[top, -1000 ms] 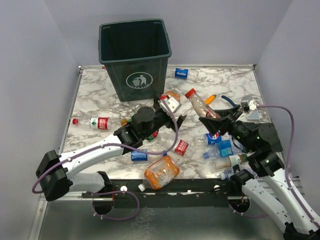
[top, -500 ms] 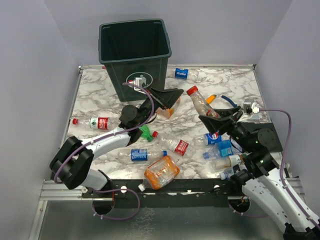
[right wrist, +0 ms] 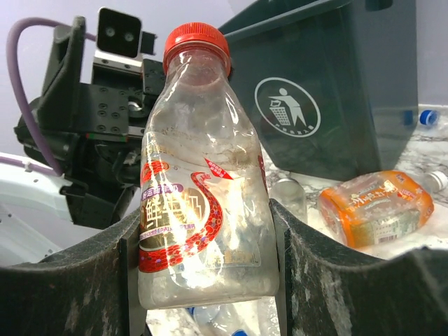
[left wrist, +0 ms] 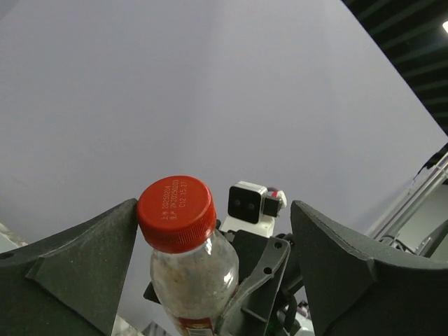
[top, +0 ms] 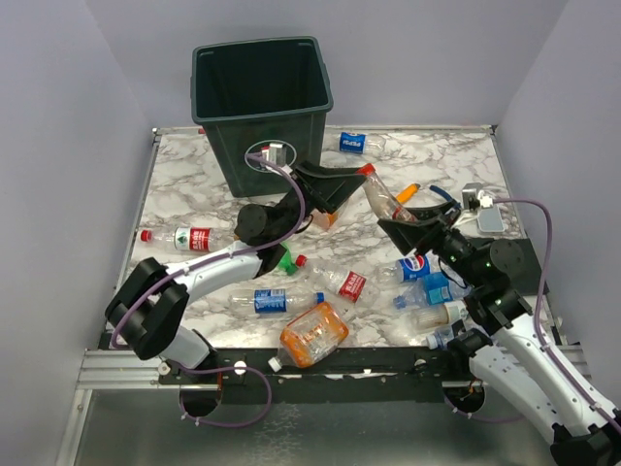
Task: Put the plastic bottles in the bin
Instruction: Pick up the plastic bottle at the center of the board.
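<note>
My right gripper (top: 401,225) is shut on a clear plastic bottle (top: 381,200) with a red cap and a red label, and holds it above the table. It grips the bottle (right wrist: 203,196) near its base, the right gripper (right wrist: 203,245) pressing on both sides. My left gripper (top: 340,184) is raised in front of the bin (top: 272,155) and stands open. The red cap (left wrist: 175,210) sits between the fingers of the left gripper (left wrist: 213,210), against one of them. The dark green bin (right wrist: 336,84) stands at the back left. Several more plastic bottles lie on the marble table (top: 184,184).
On the table lie a red-labelled bottle (top: 189,238), a blue-labelled one (top: 267,301), a large orange bottle (top: 312,335), a green one (top: 283,257) and blue-labelled bottles (top: 427,282) under the right arm. Blue-handled pliers (top: 441,194) and a small orange cylinder (top: 409,191) lie at the right.
My left arm has risen higher and swung back, bringing its open fingers around the cap. The right gripper, still holding the bottle, has shifted it slightly left.
</note>
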